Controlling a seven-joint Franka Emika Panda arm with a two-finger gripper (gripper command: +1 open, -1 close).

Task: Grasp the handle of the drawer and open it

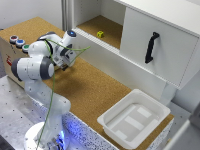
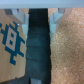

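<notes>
A big white cabinet [image 1: 150, 35] stands along the far side of a brown cork table [image 1: 95, 90]. On the exterior view's right, the cabinet has a flat white sliding door [image 1: 160, 45]. A black handle [image 1: 151, 47] sits on that door. The handle is a thin bar with its ends bent in toward the door. It stands almost straight up and down, so its long side runs from top to bottom, leaning a little.

Next to the door is an open shelf with a small yellow block [image 1: 100, 34] on it. A white tray [image 1: 134, 119] sits near the table's front corner, on the exterior view's right.

The white robot arm [image 1: 42, 65] stands on the exterior view's left, well apart from the cabinet's handle. Its gripper [image 1: 65, 64] points down well above the cork table. It holds the black handle of the wooden box on the left. In the wrist view the fingers are too blurry, so I cannot tell how far apart they are
</notes>
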